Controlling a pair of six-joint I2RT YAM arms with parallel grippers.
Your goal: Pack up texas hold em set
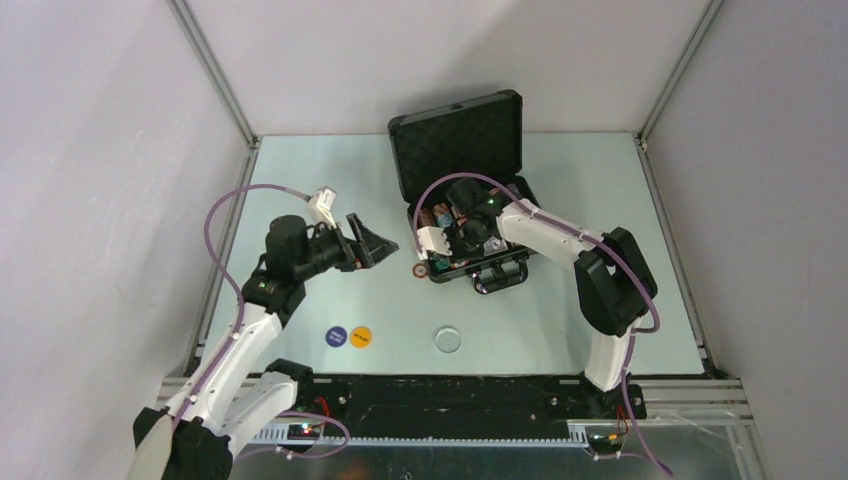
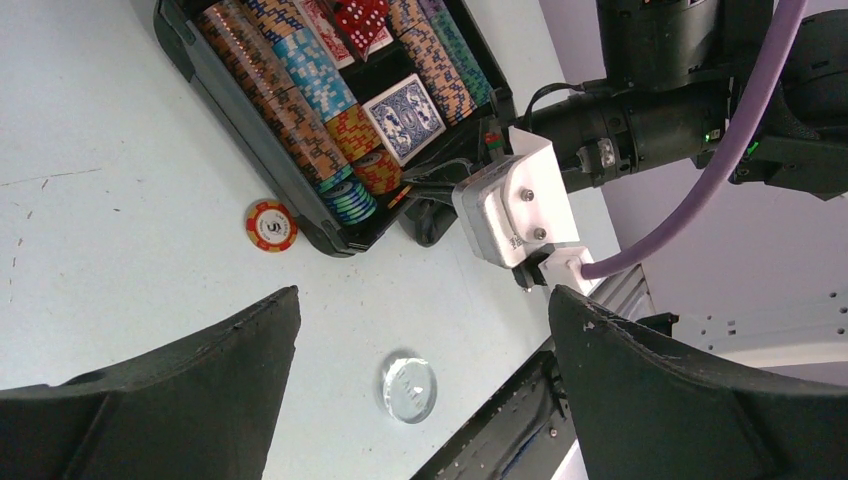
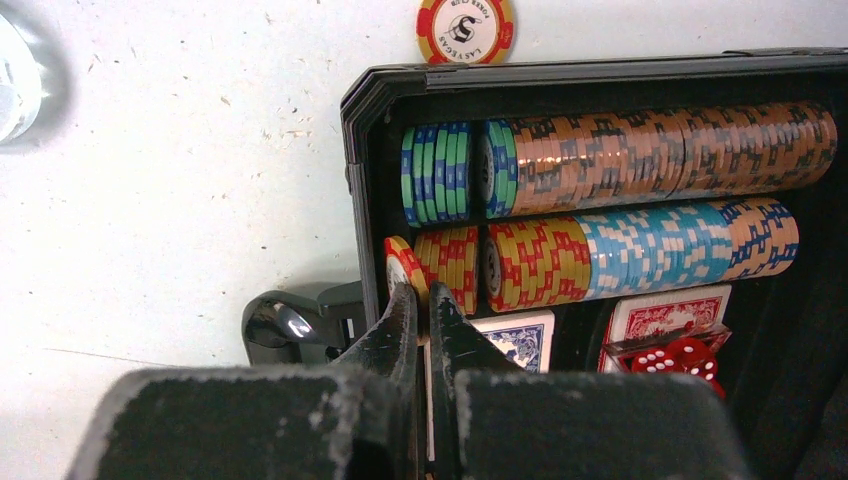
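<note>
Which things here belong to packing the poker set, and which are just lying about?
Job: case, racked chips, loose chip, card decks, dice, blue button, yellow button, probably the clear disc.
Lying about: only rig parts, purple cables, frame rails.

Pale table [image 1: 600, 200] with case [image 1: 460, 140], chip [image 1: 419, 269], buttons [image 1: 361, 336]

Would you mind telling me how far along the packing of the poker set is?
Done: chip rows, both decks and dice sit in the open case. In hand: the right gripper seems to pinch a red-and-yellow chip at a row's end. Remaining: one loose chip, three round buttons on the table, closing the lid. The left gripper is open, empty.
</note>
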